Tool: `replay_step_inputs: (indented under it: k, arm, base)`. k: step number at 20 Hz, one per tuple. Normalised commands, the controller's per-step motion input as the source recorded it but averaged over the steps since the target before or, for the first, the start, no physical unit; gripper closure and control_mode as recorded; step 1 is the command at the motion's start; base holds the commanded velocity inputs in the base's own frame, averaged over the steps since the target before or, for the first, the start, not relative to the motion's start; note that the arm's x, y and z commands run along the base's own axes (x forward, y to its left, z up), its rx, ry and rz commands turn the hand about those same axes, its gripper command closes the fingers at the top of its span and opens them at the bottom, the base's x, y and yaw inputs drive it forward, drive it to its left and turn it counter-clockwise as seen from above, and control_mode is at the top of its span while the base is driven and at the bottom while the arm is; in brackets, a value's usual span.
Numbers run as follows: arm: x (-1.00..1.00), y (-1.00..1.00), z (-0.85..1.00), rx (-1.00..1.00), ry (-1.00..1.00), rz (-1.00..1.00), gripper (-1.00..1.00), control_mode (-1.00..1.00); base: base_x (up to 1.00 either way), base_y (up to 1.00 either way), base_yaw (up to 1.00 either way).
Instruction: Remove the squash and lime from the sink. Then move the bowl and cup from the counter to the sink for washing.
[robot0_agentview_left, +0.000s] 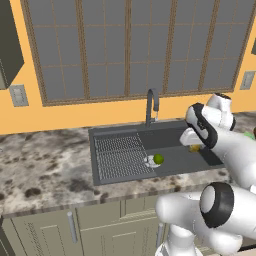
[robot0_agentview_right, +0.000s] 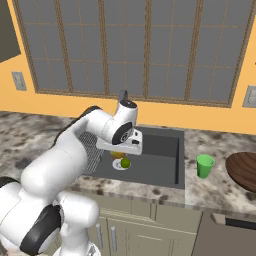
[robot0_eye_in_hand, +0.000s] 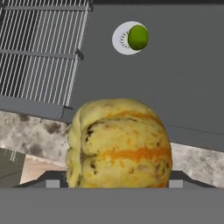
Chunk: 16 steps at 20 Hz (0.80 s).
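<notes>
My gripper (robot0_eye_in_hand: 114, 183) is shut on the squash (robot0_eye_in_hand: 119, 144), a yellow-orange ribbed lump that hides most of both fingertips. The squash (robot0_agentview_left: 194, 148) hangs above the right part of the dark grey sink (robot0_agentview_left: 170, 167). On the round silver drain (robot0_eye_in_hand: 119, 39) lies the bright green lime (robot0_eye_in_hand: 138, 37), also seen in the basin (robot0_agentview_right: 125, 162) just below the held squash (robot0_agentview_right: 117, 155). The green cup (robot0_agentview_right: 204, 166) stands on the counter right of the sink (robot0_agentview_right: 162, 150). Beyond it, at the picture's edge, sits the reddish-brown bowl (robot0_agentview_right: 245, 170).
A ribbed drainboard (robot0_agentview_left: 120, 156) takes up the sink's left part, and the dark arched faucet (robot0_agentview_left: 151, 106) rises behind it. Speckled stone counter (robot0_agentview_left: 45, 167) runs on both sides. A window fills the wall behind.
</notes>
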Motion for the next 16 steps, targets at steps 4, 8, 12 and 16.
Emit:
replay_step_inputs:
  k: [4, 8, 12, 16]
  arm:
    - [-0.21, 0.52, 0.18, 0.0, 0.0, 0.0, 1.0, -1.0]
    - [-0.16, 0.56, 0.16, 0.0, 0.0, 0.0, 1.0, -1.0]
    - [-0.14, 0.58, 0.18, 0.0, 0.0, 0.0, 1.0, -1.0]
    - [-0.09, 0.62, 0.15, -0.02, 0.0, 0.0, 1.0, -1.0]
  base:
    - [0.0, 0.0, 0.0]
    - [0.0, 0.0, 0.0]
    - [0.0, 0.0, 0.0]
    - [0.0, 0.0, 0.0]
